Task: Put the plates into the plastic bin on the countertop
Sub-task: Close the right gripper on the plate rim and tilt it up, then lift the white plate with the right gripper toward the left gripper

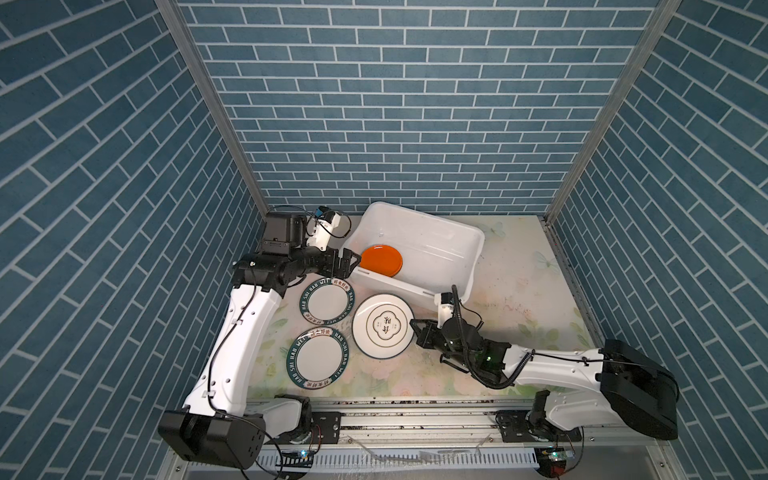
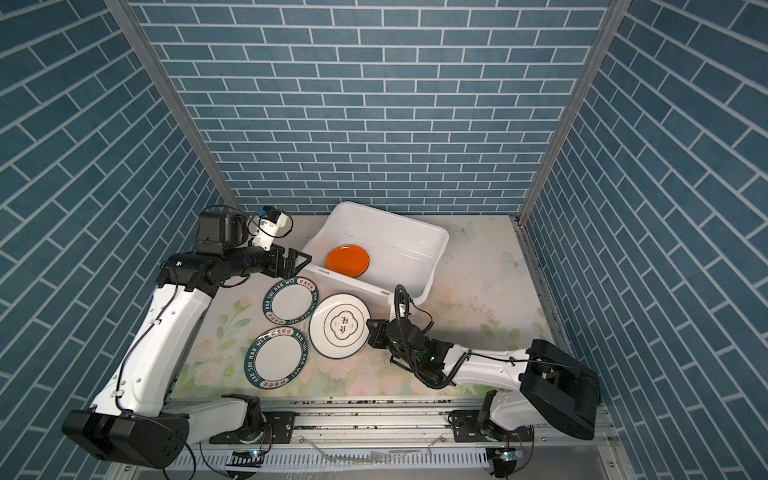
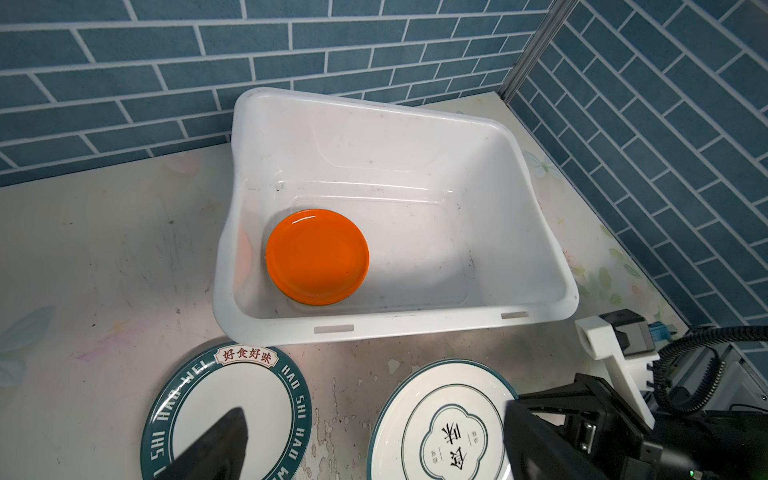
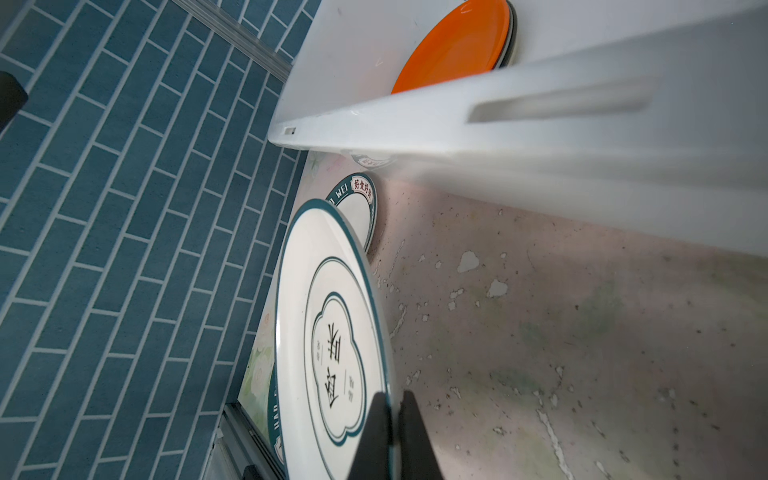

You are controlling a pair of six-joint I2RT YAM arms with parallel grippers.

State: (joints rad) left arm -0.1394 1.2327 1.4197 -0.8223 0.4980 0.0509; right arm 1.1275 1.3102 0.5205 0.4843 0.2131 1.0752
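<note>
The white plastic bin [image 1: 436, 245] stands at the back of the countertop [image 1: 519, 299]. Inside it an orange plate [image 1: 380, 259] tops a small stack; darker and paler rims [image 4: 510, 41] show beneath it. Two green-lettered plates [image 1: 328, 300] [image 1: 318, 357] lie flat on the countertop. My right gripper [image 1: 415, 328] [image 4: 394, 395] is shut on the right rim of the white motif plate [image 1: 382, 326] [image 4: 332, 332], whose far edge overlaps a lettered plate. By the bin's left corner my left gripper [image 1: 347, 266] [image 3: 376, 409] hangs open and empty.
Blue brick walls close in the back and both sides. A grey metal rail [image 1: 415, 415] runs along the front edge. The bin's near rim [image 3: 415, 324] sits just behind the plates. The right arm's black cable [image 1: 461, 316] loops beside the bin's near right corner.
</note>
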